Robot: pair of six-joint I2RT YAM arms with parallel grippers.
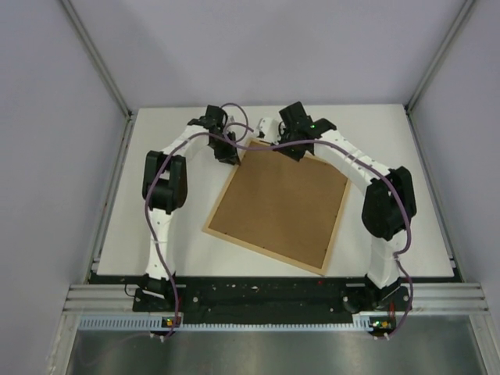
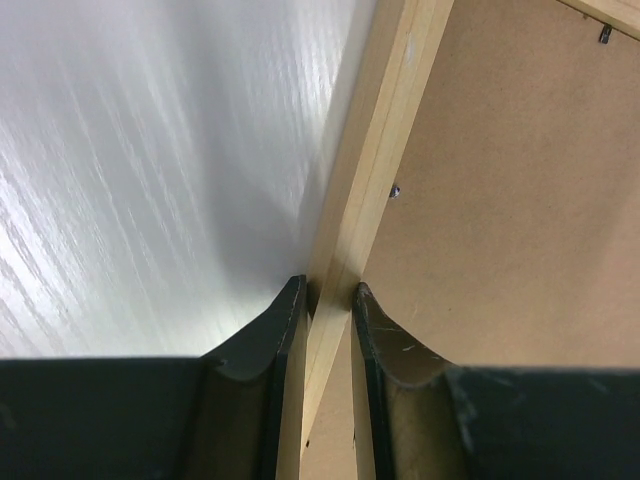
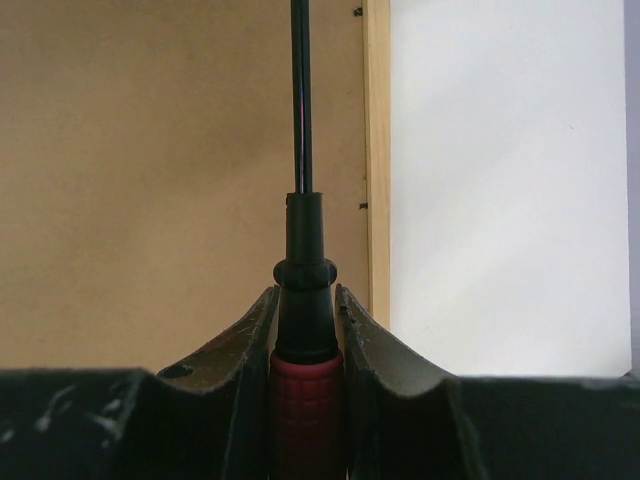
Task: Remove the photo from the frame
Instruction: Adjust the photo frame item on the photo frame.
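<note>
The left arm [image 1: 164, 187] was bent inward over the white desk [image 1: 125, 234], its left fingers [image 2: 285, 340] nearly shut and pinching the rim of the large light-wood picture frame [image 1: 263, 251]. The frame lay face down, brown backing board [image 1: 281, 203] up. The right arm [image 1: 383, 203] was bent inward too. Its right fingers [image 3: 255, 330] squeezed a red-and-black screwdriver [image 3: 303, 300] above the board.

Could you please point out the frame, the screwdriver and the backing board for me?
frame [image 2: 385, 110], left wrist view, on its pale wood rim.
screwdriver [image 3: 305, 400], right wrist view, on its red grip.
backing board [image 1: 281, 207], top view, middle of the brown face.
</note>
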